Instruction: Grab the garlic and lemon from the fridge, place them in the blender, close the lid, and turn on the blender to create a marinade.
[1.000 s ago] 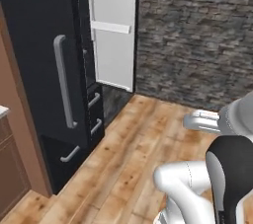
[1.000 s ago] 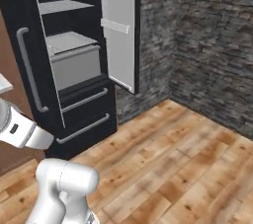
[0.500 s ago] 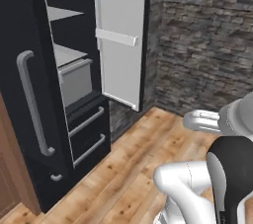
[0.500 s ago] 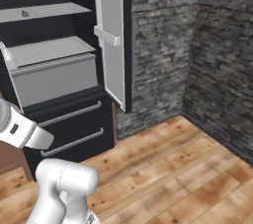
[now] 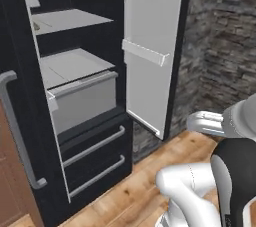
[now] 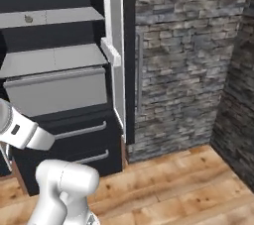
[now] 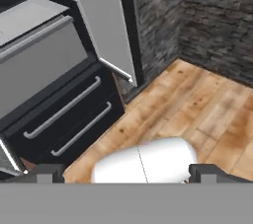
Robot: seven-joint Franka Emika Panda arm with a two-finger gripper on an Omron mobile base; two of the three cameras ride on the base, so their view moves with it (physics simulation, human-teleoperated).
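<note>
Closer now, since the base has driven up and swung toward the fridge [image 5: 75,121], its open interior fills what was a side-on sliver before. From the left base camera, the door [image 5: 150,56] stands open to the right, wood floor [image 5: 125,196] free below it; the top shelf is cut off. From the right base camera, a small tan lump, likely the garlic [image 6: 29,19], sits on the upper shelf [image 6: 64,17], too small to be sure. Stone wall [image 6: 183,60] closes the right side. From the hand camera, the gripper [image 7: 126,171] is spread wide, holding nothing, with the drawers [image 7: 64,114] off to the left.
</note>
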